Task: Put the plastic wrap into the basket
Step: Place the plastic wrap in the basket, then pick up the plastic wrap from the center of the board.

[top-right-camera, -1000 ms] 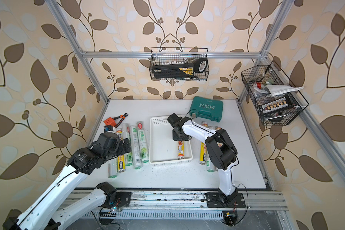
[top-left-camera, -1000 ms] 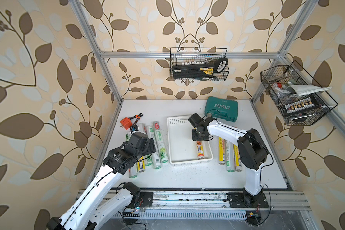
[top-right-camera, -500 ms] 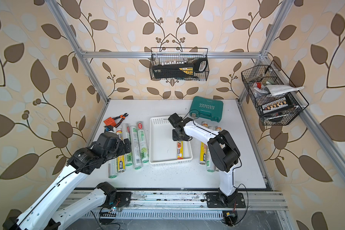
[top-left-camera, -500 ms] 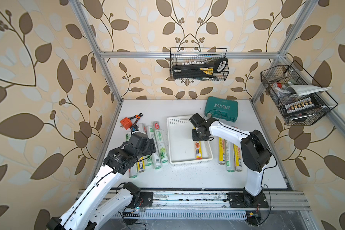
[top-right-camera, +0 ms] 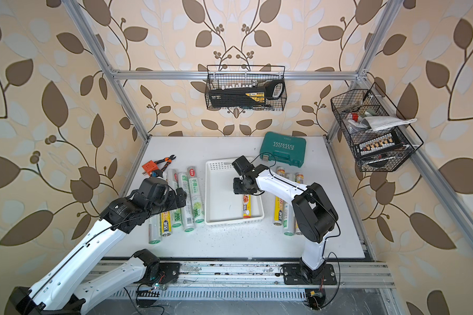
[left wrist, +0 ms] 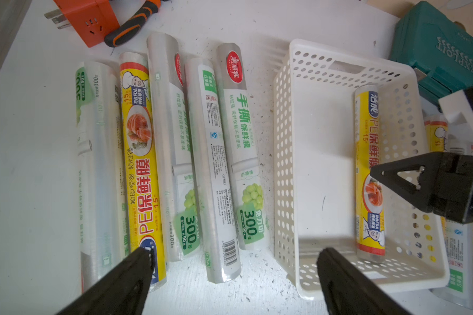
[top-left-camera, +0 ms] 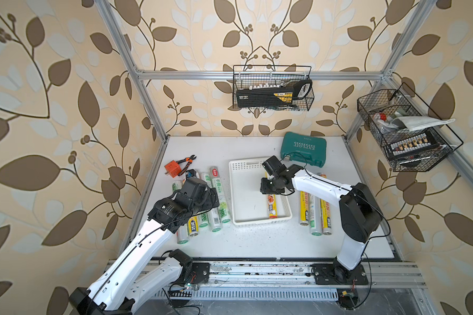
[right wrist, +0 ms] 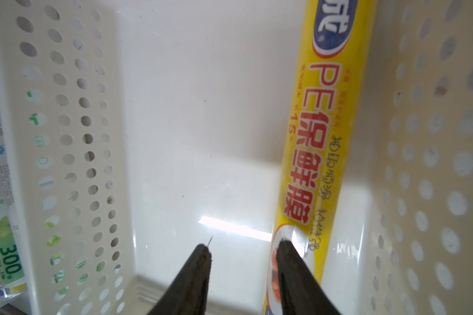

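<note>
Basket (top-left-camera: 247, 199), white and shallow, sits mid-table (top-left-camera: 202, 152) with one yellow roll of plastic wrap (top-left-camera: 271, 208) lying along its right wall. Your right pincer (right wrist: 243, 248) hangs over that roll, tips slightly parted, gripping nothing. Your left pincer (left wrist: 235, 252) is spread wide above a row of rolls (top-left-camera: 220, 191) left of the basket. More rolls (top-left-camera: 305, 207) lie to its right.

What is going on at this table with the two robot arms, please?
The job is loading plastic wrap into the white basket. One yellow roll already lies inside, along one long wall. The robot's right tool hangs over the basket right by that roll, jaws slightly apart and holding nothing. The left tool hovers wide open over the row of rolls beside the basket. More rolls wait on the basket's other side.
</note>
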{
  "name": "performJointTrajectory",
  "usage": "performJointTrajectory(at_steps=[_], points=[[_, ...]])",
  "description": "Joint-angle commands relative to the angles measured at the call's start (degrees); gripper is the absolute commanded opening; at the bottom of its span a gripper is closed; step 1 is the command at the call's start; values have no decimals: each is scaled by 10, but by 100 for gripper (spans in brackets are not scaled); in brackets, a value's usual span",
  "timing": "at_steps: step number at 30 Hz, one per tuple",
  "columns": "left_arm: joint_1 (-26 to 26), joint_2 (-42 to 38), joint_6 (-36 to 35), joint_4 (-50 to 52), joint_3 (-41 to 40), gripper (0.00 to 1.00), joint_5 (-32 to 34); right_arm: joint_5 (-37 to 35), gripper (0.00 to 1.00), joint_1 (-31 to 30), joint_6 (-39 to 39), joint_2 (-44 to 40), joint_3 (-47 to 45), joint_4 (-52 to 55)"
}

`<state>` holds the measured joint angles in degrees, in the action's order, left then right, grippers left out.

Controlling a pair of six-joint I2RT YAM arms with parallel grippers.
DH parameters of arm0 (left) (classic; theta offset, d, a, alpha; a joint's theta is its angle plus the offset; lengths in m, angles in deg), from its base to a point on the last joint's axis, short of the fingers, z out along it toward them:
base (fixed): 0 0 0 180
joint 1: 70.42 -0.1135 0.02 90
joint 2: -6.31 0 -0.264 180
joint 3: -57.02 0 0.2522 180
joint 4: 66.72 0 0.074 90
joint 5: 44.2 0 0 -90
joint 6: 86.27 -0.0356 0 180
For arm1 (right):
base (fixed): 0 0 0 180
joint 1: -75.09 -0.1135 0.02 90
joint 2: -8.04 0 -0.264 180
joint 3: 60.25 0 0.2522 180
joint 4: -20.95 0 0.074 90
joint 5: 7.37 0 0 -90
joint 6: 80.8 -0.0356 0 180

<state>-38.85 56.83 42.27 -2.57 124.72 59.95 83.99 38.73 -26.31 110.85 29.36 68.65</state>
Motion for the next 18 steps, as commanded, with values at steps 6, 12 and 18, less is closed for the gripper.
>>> performJointTrajectory(at_steps=[6,12,18], points=[[0,61,37,-63,-19,98,-5,40,47,11,15,-77,-43,-6],[-5,108,41,-103,-17,90,4,71,48,40,28,-111,-70,-7],[-17,169,41,-133,-8,85,-6,92,49,87,45,-145,-105,-9]])
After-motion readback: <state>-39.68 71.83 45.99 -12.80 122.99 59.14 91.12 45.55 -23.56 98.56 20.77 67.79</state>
